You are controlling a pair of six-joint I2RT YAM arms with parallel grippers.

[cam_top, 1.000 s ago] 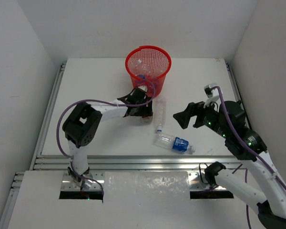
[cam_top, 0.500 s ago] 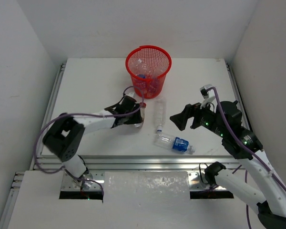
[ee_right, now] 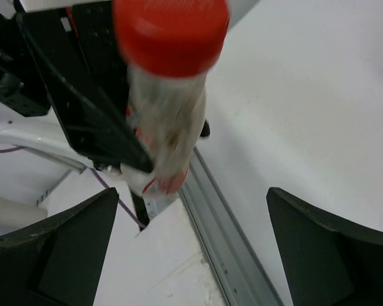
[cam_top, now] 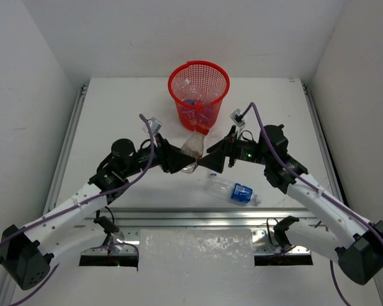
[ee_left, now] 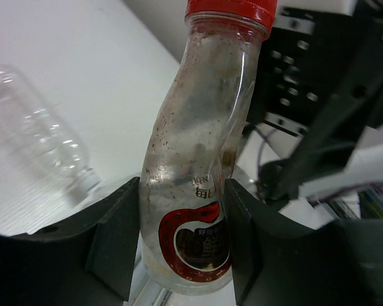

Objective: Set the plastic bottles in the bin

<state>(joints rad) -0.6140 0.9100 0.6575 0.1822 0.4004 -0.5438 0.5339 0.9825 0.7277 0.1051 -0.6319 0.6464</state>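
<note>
My left gripper is shut on a clear plastic bottle with a red cap and a red-and-dark label, held above the table in front of the red mesh bin. In the left wrist view both fingers press the bottle's lower body. My right gripper is wide open and faces the bottle's cap, close to it. A blue-labelled bottle lies on the table near the front. An unlabelled bottle lies on the table beside the held one. Several bottles show through the bin's mesh.
A metal rail runs along the table's front edge and also shows in the right wrist view. Purple cables loop off both arms. White walls close in the table on three sides.
My left arm has lifted the red-capped bottle off the table and swung back from the bin. My right arm has moved left, its open jaws now close to the bottle's cap.
</note>
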